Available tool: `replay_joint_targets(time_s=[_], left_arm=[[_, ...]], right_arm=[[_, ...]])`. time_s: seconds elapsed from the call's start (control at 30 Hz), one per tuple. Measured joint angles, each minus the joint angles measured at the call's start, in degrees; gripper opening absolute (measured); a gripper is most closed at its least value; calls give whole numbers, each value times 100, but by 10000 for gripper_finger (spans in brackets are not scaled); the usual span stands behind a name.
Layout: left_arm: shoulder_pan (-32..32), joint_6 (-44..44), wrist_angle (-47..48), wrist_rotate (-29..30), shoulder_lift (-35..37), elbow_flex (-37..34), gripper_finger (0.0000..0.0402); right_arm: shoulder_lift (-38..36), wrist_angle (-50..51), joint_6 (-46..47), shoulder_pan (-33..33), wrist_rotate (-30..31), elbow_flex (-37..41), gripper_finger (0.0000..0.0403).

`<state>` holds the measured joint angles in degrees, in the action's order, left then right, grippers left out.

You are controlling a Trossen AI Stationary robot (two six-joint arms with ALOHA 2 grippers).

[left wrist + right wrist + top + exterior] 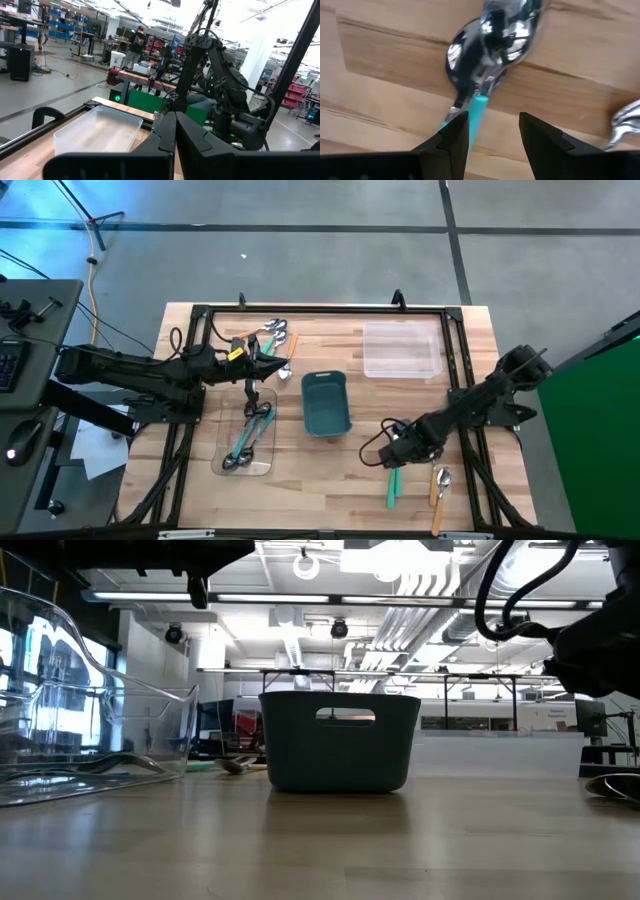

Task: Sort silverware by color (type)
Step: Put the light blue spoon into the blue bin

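Note:
Two teal-handled spoons lie on the wood near the table's near right corner, their shiny bowls side by side; they also show in the high view. My right gripper is open just above them, pointing down, one finger on each side of one of the teal handles; it also shows in the high view. An orange-handled spoon lies just right of them. My left gripper is shut and level, with nothing showing between its fingers. It is above the far end of a clear tray that holds teal and dark spoons.
A teal bin stands mid-table, also in the low view. A clear tray with nothing showing in it sits at the far right. Orange and silver spoons lie at the far left, by my left gripper. People stand in the room beyond.

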<state>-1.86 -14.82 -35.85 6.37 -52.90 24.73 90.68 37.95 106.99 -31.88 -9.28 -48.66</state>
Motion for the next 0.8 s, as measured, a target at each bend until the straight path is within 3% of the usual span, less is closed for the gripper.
replay_joint_targets(time_s=[0.5, 0.8], left_arm=[[1, 1, 165, 19, 0, 0, 0], [-4, 1, 172, 24, 0, 0, 0]], right_arm=[[189, 53, 41, 0, -86, 0, 158], [187, 743, -364, 31, -298, 0, 158]])
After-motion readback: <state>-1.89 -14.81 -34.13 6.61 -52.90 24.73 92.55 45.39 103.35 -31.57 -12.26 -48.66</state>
